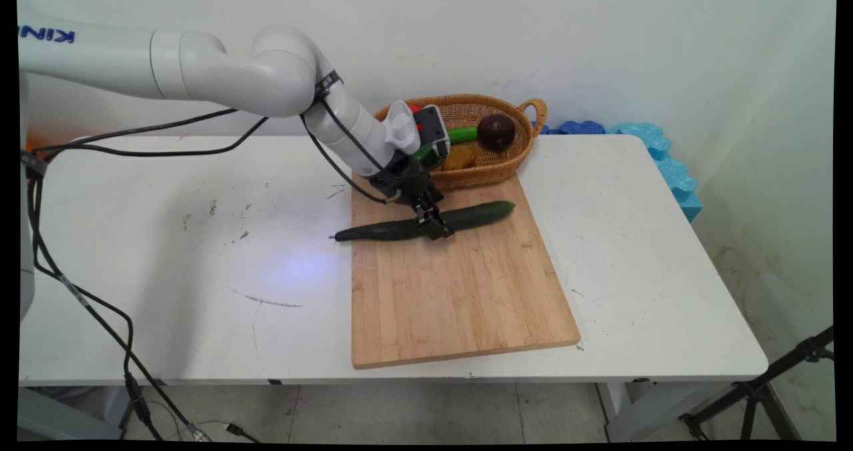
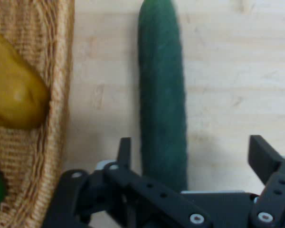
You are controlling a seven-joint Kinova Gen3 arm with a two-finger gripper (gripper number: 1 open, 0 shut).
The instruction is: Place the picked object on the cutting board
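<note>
A: Cucumber [image 1: 426, 223] — where does it lie?
B: Across the far part of the wooden cutting board [image 1: 460, 298], its dark stem end poking past the board's edge toward 9 o'clock, its other end pointing to about 2 o'clock.
A: And the gripper [image 1: 434, 227]?
B: Down at the cucumber's middle, fingers [image 2: 265, 161] spread wide, one on each side of it; in the hand view the right finger stands clear of the skin, the left one sits just beside it.
A: What lies around?
B: At 12 o'clock from the cucumber, a wicker basket [image 1: 526, 146] touches the board's far edge. It holds a dark round fruit [image 1: 496, 130], a yellowish-brown piece [image 2: 14, 90] and something green [image 1: 462, 134]. All rest on the white table [image 1: 166, 258]
</note>
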